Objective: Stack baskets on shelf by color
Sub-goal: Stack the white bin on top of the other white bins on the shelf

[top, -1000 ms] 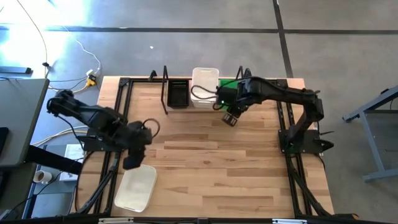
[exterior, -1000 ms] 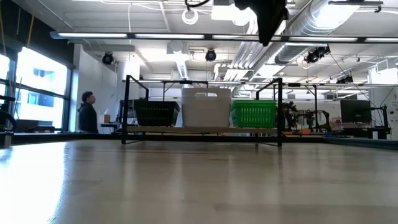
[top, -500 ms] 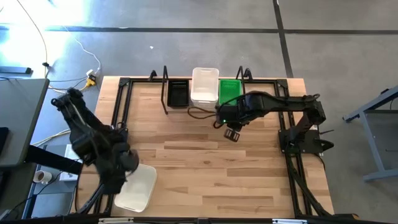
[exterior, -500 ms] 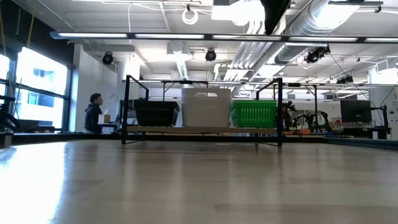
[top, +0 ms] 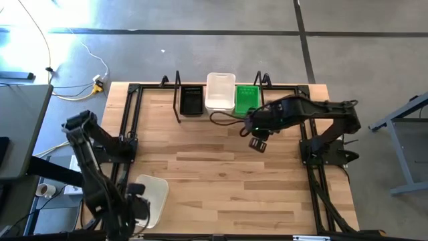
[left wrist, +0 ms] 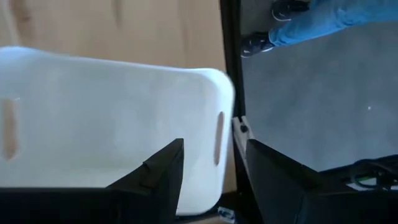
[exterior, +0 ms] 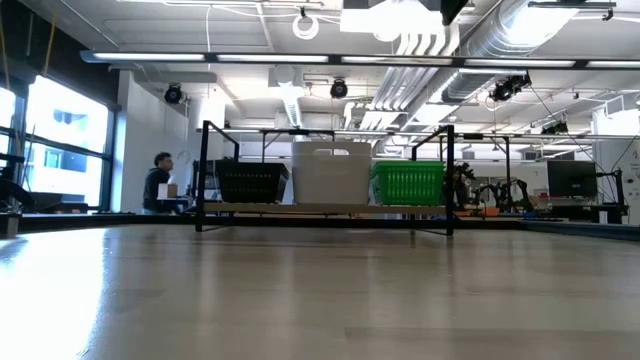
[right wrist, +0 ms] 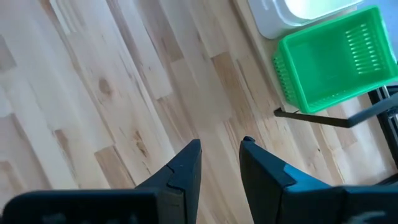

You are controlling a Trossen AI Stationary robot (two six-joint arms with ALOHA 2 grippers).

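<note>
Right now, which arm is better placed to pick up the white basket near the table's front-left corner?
Left. The left gripper is open, its fingers above the white basket's front end. The right gripper is empty, far across the table near the shelf.

industrial lab: exposed ceiling ducts (exterior: pixel 520 40), bare concrete floor (top: pixel 200 53).
</note>
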